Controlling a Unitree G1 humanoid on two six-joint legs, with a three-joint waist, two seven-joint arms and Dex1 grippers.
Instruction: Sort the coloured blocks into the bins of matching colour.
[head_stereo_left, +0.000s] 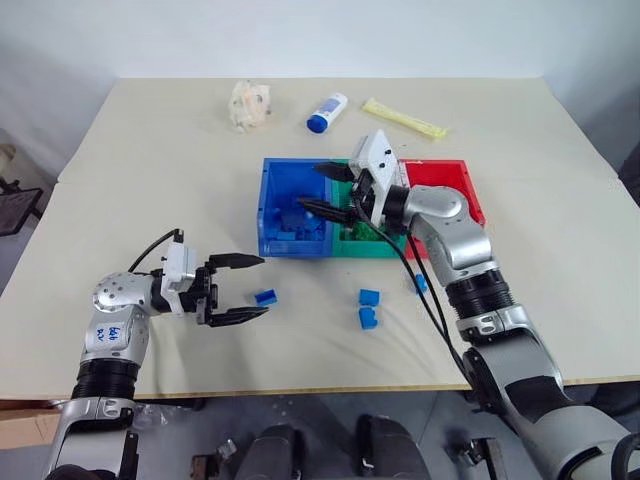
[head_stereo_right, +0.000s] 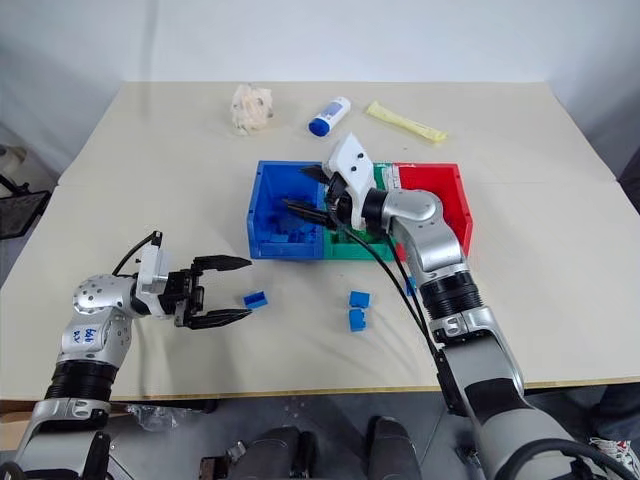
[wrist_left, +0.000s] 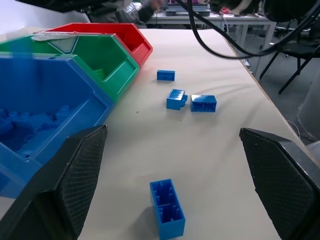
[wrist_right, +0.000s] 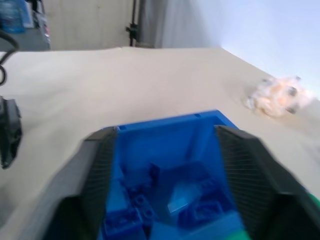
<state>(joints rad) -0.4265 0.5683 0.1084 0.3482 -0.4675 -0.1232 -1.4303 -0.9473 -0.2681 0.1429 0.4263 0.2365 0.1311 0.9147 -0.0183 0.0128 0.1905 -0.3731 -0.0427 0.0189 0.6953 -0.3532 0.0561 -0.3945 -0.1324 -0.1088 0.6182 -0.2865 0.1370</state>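
My right gripper (head_stereo_left: 309, 186) hangs open over the blue bin (head_stereo_left: 272, 215), which holds several blue blocks (wrist_right: 131, 212). The green bin (head_stereo_left: 352, 243) and the red bin (head_stereo_left: 447, 176) join it in a row to the right. My left gripper (head_stereo_left: 263, 286) is open and level near the table's front left. One blue block (head_stereo_left: 265, 297) lies on the table between its fingertips, untouched. Two more blue blocks (head_stereo_left: 368, 308) lie together in front of the bins, and another blue block (head_stereo_left: 420, 284) lies partly behind my right arm.
At the back of the table lie a white bottle with a blue cap (head_stereo_left: 327, 112), a crumpled pale wad (head_stereo_left: 250, 103) and a yellow packet (head_stereo_left: 404, 118). A black cable runs along my right arm, over the green bin.
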